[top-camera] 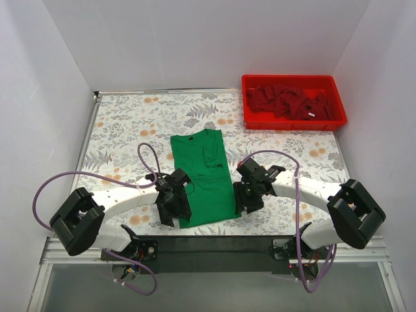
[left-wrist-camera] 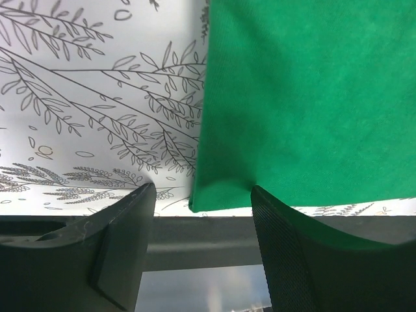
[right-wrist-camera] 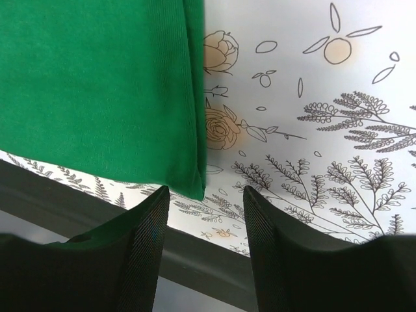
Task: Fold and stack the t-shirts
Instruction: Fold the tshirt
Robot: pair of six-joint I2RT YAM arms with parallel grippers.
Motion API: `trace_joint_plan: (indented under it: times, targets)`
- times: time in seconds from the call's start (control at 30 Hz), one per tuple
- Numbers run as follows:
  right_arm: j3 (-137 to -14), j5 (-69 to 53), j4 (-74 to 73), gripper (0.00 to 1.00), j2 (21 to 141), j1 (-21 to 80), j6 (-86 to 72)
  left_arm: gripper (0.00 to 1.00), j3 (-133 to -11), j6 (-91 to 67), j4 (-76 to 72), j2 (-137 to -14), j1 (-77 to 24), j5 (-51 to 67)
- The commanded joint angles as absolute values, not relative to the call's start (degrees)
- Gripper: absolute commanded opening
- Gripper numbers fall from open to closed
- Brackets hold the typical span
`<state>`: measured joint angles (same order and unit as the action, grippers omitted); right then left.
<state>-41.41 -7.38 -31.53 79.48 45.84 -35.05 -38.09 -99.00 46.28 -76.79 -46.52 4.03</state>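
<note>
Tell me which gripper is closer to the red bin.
Right. The right gripper is at the green t-shirt's near right corner, on the red bin's side; the left gripper is at the near left corner, farther away.

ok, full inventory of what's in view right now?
green t-shirt: 1, bright green, folded lengthwise, near middle of table
dark red t-shirts: heap, count unclear, dark red, inside the bin
red bin: 1, red, far right corner of table
table: 1, floral print
left gripper: 1, black, open, at the green shirt's near left corner
right gripper: 1, black, open, at its near right corner
</note>
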Motion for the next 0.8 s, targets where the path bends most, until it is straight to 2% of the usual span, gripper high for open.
trace_joint_plan:
  times: [0.0, 0.57, 0.77]
  targets:
    - [-40.8, -6.9, -30.7, 0.47, 79.5, 46.5, -36.9, 0.56, -38.0, -100.5, 46.1, -77.1, -47.7, 3.8]
    - [-40.4, -3.5, -29.0, 0.47, 85.3, 51.0, -40.4, 0.56, -38.1, -100.5, 45.4, -79.0, -49.8, 2.9]
    - [-40.6, -2.5, -30.0, 0.41, 86.8, 52.2, -40.6, 0.52, -37.3, -100.5, 45.0, -79.7, -50.7, 3.2]
